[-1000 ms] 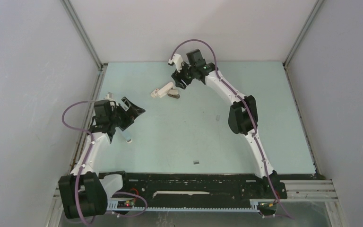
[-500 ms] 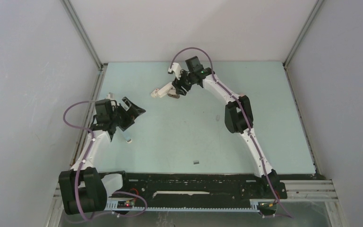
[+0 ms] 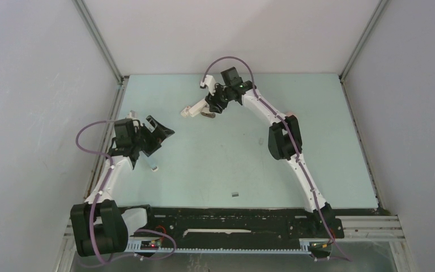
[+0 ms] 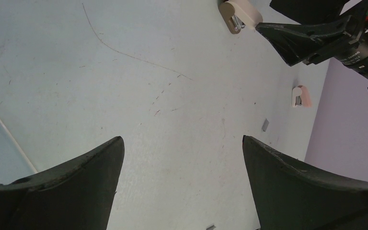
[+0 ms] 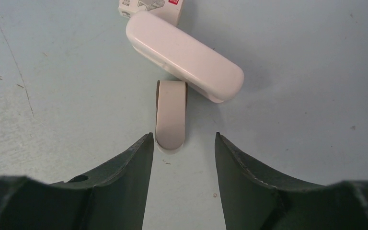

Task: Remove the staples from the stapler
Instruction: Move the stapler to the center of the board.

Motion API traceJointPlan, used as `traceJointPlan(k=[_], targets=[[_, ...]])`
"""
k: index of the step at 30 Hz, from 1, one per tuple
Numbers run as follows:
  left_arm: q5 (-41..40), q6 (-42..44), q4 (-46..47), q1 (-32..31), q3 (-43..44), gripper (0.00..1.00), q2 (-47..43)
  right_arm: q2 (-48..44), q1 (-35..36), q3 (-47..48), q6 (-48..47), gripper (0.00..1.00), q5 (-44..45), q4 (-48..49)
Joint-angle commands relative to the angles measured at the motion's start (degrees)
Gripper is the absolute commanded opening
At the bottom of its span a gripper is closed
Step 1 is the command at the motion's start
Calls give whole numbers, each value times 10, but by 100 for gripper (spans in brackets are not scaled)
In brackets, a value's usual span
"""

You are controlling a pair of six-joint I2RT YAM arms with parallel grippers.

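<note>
Staples lie loose on the pale green table. The left wrist view shows two small grey strips there, well apart from each other. From the top, one dark strip sits near the front edge, between the two arms.

The right gripper is far out on the table, low over the stapler. Its fingers are partly open. The round end of the stapler lies between the tips with a small gap on each side, so nothing is held. The other end of the stapler meets the side of a long white block. A white and red box touches the block's far end.

The left gripper hangs over bare table on the left side. Its fingers are spread wide and hold nothing.
</note>
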Motion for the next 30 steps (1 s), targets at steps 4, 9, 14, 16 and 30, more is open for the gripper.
traceJointPlan(k=[4,9,14,16,30], targets=[[-3,-5,15,-3,36,99,0,18,8,30,-10,58,2,-6],[-3,-4,15,-4,38,99,2,20,9,31,-11,54,5,-7],[-3,-3,14,-4,37,99,0,20,10,33,-18,40,3,-12],[-3,-3,14,-4,37,99,-2,20,10,34,-21,33,1,-15],[6,-1,15,-4,34,99,-12,-47,-4,-23,-25,13,-29,-18]])
